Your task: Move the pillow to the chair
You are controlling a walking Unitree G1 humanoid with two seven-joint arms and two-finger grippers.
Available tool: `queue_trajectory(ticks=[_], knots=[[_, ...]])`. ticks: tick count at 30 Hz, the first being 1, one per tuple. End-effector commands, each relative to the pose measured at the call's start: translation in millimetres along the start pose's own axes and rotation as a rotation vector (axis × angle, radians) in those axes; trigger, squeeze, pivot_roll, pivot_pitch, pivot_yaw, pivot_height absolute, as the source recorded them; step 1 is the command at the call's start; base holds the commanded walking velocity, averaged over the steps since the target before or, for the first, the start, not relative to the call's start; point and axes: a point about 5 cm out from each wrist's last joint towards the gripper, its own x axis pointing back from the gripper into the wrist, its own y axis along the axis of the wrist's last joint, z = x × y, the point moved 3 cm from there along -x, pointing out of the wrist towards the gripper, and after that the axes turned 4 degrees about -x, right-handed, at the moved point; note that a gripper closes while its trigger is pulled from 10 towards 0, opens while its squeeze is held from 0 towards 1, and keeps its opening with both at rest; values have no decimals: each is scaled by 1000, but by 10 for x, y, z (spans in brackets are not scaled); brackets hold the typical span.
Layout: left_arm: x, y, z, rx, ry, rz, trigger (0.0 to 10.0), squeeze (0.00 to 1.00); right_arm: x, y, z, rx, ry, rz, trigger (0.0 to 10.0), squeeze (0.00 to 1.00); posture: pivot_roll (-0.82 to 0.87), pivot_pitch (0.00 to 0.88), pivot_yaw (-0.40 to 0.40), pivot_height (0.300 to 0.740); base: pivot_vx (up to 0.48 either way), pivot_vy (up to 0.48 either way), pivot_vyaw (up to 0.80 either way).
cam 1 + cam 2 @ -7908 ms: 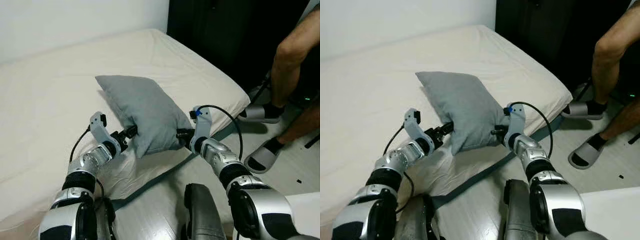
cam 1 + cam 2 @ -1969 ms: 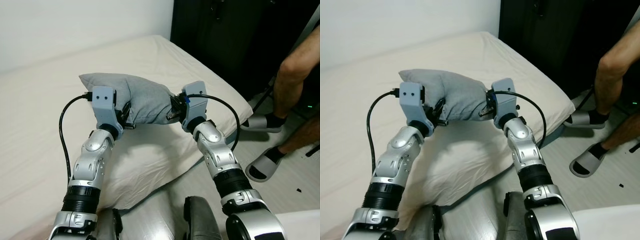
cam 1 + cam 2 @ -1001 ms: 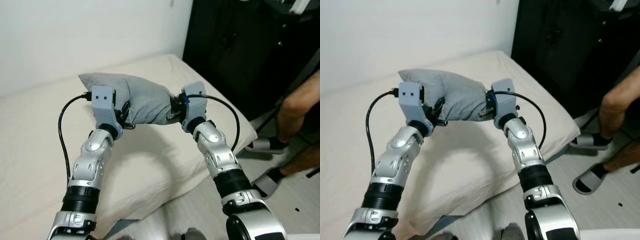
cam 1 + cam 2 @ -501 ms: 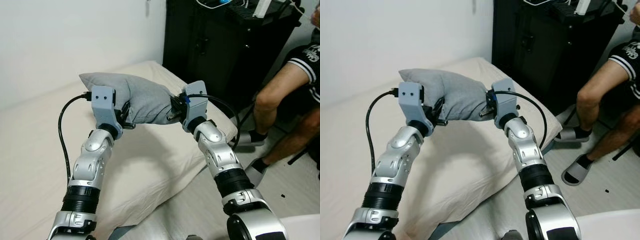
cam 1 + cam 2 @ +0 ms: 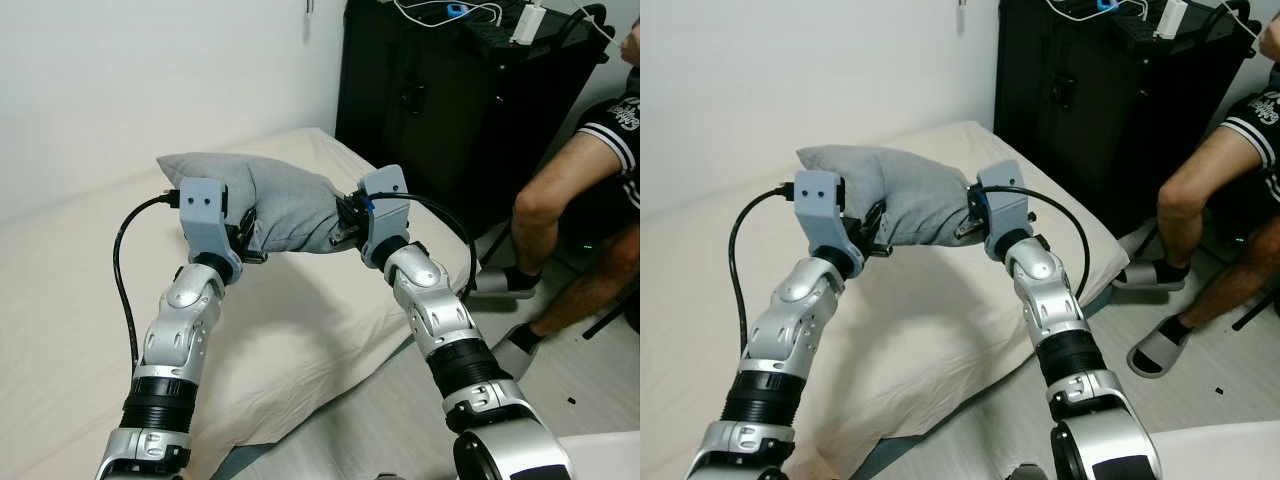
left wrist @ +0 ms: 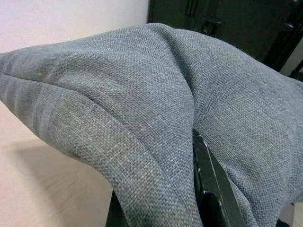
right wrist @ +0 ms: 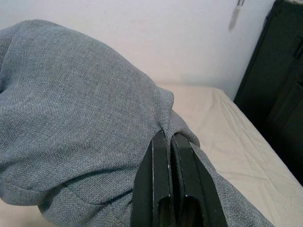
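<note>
Fingers [image 7: 163, 189] of the right gripper [image 5: 345, 215] are pinched on pillow [image 5: 270, 205] fabric; the left gripper [image 5: 245, 235] is clamped on the opposite edge. The pillow is held aloft above the bed [image 5: 300, 330]. During carrying, both grips are best kept level and evenly spaced. No chair is identified; a person [image 5: 590, 200] is seated nearby.

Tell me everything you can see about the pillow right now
The pillow is grey, of coarse woven cloth, soft and plump, with a seam along its edge. It is off the bed, held in the air between both arms. The left gripper pinches its cloth on one end and the right gripper pinches the other, so the cloth bunches and folds there. Nothing else touches it.
</note>
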Motion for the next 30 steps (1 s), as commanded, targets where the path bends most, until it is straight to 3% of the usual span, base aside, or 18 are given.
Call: queue_trajectory(ticks=[1,19,30], knots=[[53,37,161,-39,66,-29,10000,0,47,-1,-124,-15,-49,-6,10000,0,-7,132,-21,740,0,0,0],[130,-94,152,-3,84,7,10000,0,140,-129,-132,-65,-73,27,10000,0,-7,128,-16,740,0,0,0],[166,-156,104,-39,54,25,10000,0,174,-195,-104,-49,-75,50,10000,0,-5,114,-11,740,0,0,0]])
